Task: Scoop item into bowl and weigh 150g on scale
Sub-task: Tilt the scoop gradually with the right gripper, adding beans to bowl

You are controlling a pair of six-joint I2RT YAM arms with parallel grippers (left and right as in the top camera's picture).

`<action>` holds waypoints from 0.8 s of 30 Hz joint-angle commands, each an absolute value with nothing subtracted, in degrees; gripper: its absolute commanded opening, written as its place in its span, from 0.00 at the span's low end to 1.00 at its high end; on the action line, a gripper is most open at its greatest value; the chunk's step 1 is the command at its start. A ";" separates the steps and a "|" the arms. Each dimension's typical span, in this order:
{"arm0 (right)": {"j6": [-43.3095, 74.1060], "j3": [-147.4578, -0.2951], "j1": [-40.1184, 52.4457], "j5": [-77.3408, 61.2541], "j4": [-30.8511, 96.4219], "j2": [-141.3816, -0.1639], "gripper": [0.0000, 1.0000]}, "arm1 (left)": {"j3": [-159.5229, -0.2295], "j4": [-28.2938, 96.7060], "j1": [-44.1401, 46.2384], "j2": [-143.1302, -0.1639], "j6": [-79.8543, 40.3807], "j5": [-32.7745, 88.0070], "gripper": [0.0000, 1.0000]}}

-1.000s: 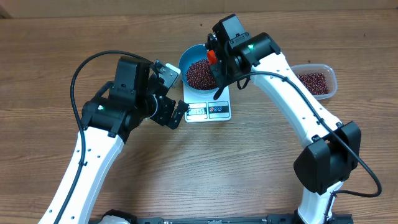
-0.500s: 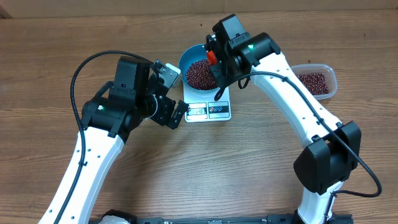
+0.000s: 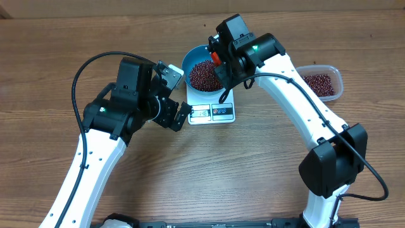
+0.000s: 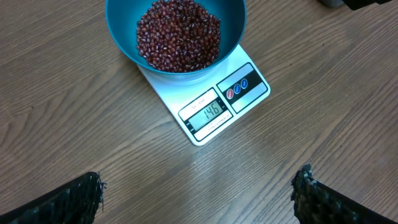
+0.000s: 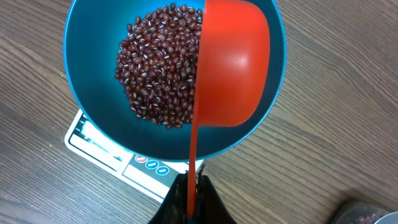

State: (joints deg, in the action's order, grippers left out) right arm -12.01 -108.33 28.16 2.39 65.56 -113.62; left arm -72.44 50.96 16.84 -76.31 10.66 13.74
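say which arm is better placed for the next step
Right. The right gripper is shut on the orange scoop above the bowl, and the tub of beans sits nearer that arm. The scale shows 146, so a little more is likely needed. The left gripper is open and empty.

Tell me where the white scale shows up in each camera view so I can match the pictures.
Overhead: the scale lies just above the picture's centre, its far end under the blue bowl.
Left wrist: the scale is in the middle, below the bowl.
Right wrist: the scale peeks out at lower left beneath the bowl.
Shared landmark: the blue bowl of beans on the scale.
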 commanded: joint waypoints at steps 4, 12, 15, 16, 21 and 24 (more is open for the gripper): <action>-11.88 -110.13 28.27 -0.99 65.63 -111.44 0.04 | -72.47 50.74 16.62 -76.62 10.04 14.00 1.00; -10.50 -110.13 25.93 -5.34 66.76 -111.44 0.04 | -72.47 50.74 16.62 -76.62 10.04 14.00 1.00; -10.48 -110.13 24.97 -7.88 66.76 -111.44 0.04 | -72.47 50.74 16.62 -76.62 10.04 14.00 0.99; -10.33 -110.13 24.84 -7.86 66.89 -111.44 0.04 | -72.47 50.74 16.62 -76.62 10.04 14.00 1.00; -10.35 -110.13 24.38 -9.10 67.13 -111.44 0.04 | -72.47 50.74 16.62 -76.62 10.04 14.00 1.00; -10.33 -110.13 24.34 -9.10 67.16 -111.44 0.04 | -72.47 50.74 16.62 -76.62 10.04 14.00 0.99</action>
State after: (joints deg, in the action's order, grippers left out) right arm -10.70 -108.33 24.75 -8.12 67.20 -113.62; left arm -72.44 50.96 16.84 -76.31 10.63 13.74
